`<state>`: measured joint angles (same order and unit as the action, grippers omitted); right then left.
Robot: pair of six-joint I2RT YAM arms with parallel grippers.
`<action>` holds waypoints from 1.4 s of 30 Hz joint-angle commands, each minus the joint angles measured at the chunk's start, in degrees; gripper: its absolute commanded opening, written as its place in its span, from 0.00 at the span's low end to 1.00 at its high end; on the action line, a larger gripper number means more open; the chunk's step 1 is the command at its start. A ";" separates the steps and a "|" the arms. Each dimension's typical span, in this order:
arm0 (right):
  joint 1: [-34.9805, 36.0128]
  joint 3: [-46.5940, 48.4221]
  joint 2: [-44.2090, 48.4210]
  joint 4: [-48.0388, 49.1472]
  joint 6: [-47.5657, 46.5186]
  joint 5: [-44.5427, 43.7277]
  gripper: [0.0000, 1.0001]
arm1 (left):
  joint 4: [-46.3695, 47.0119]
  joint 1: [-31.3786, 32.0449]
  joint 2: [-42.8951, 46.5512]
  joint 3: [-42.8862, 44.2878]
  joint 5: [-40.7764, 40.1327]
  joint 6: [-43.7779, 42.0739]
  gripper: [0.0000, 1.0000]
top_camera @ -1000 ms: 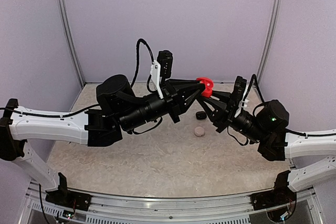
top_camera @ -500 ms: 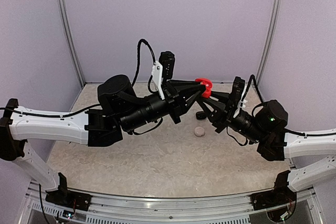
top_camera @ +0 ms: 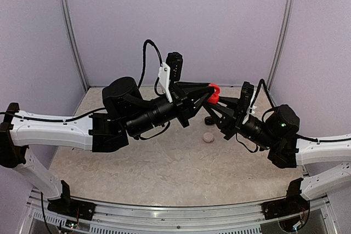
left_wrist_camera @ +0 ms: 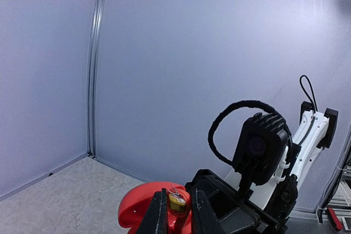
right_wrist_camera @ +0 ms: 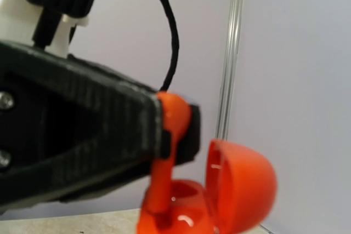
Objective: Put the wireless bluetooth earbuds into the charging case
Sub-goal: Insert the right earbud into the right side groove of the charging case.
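- Gap between the arms has barely changed over the last second. In the top view the right gripper [top_camera: 218,102] has barely moved, holding the red charging case [top_camera: 213,91] right up against the left gripper [left_wrist_camera: 179,213].
- Left jaws are pinched almost closed on a red-orange earbud [right_wrist_camera: 164,146]. The right wrist view shows its stem pointing down into the case's base, lower middle of the frame.
- Right jaws are clamped tight, and going by the top view they've got the case. Its own fingers don't show in its wrist shot though.
- Lid [right_wrist_camera: 241,184] is flipped open to the right, so the socket isn't blocked.
- My guess is the bud is entering its slot, but I can't tell if it's seated.
- Pale round case [top_camera: 208,137] sits on the table just below centre, well clear of both grippers.
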<state>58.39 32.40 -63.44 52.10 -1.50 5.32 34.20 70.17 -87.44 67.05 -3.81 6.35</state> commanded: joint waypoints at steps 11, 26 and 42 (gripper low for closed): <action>0.45 1.87 1.55 1.04 0.59 0.94 0.02 | 0.23 -0.91 -0.46 -0.53 -1.36 0.90 0.08; 0.47 2.20 2.27 2.81 2.87 -0.12 0.02 | 0.95 -0.99 -0.17 -2.40 -1.53 1.94 0.09; 0.50 2.23 2.35 5.27 2.84 0.89 0.02 | 1.53 -0.98 -0.56 -4.27 -5.22 3.76 0.16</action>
<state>58.39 32.40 -62.87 51.22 0.40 4.86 37.65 69.82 -87.70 64.60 -5.63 9.78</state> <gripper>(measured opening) 0.187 0.159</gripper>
